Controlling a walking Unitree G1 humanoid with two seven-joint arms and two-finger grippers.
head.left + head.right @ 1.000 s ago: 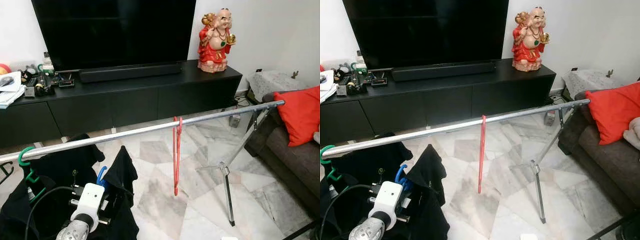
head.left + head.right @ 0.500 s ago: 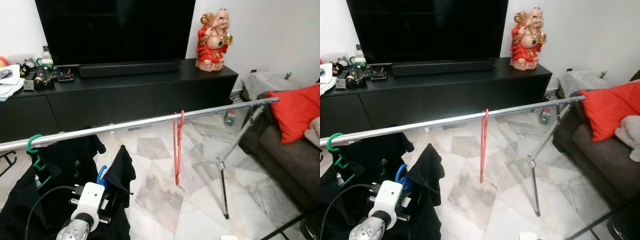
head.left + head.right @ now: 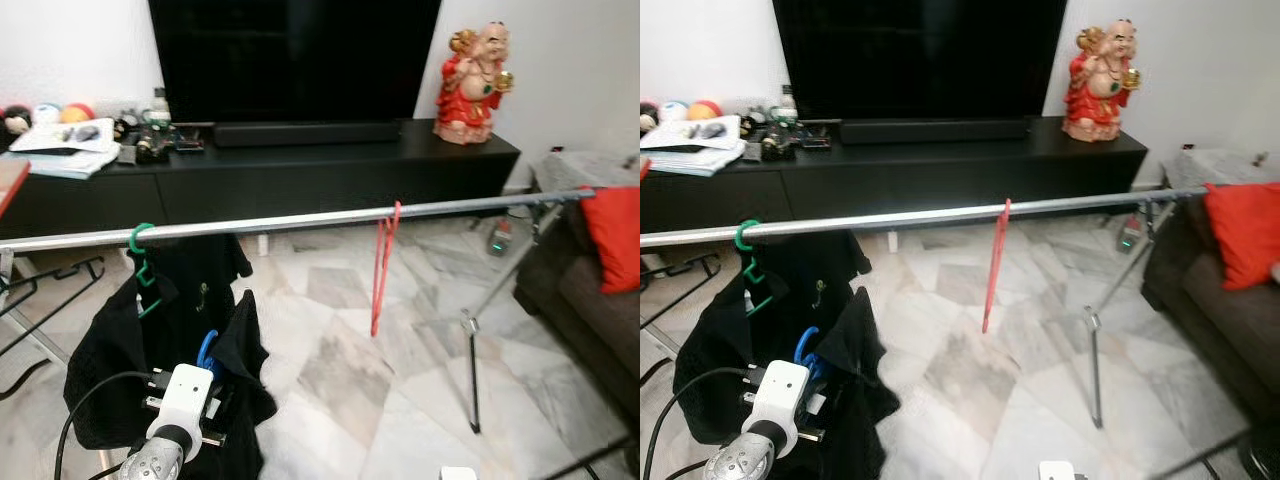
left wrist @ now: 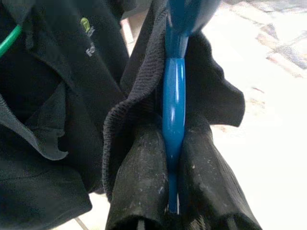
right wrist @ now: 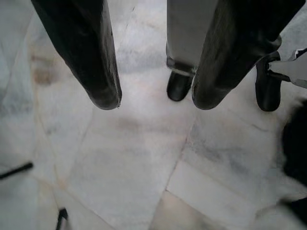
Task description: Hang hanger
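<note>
Pinching a blue plastic hanger (image 4: 172, 124) draped with a black knit shirt (image 4: 144, 110), the left gripper (image 4: 170, 191) has its two black fingers pressed against the hanger's neck from either side. In the left eye view that gripper sits at about 7 o'clock, low in frame, with the blue hook (image 3: 205, 352) poking up at 12 o'clock from the wrist. Above it runs a long silver metal rail (image 3: 300, 220), carrying a green hanger with a black garment (image 3: 140, 262) at 10 o'clock and a bare red hanger (image 3: 382, 268) at 2 o'clock. Judgement: hanger stiff, light, smooth, so it may twist in the grip; shirt soft, adds swing. Best hold stays at the neck below the hook. Right gripper (image 5: 153, 103) idle, fingers spread over marble floor (image 5: 120, 158).
</note>
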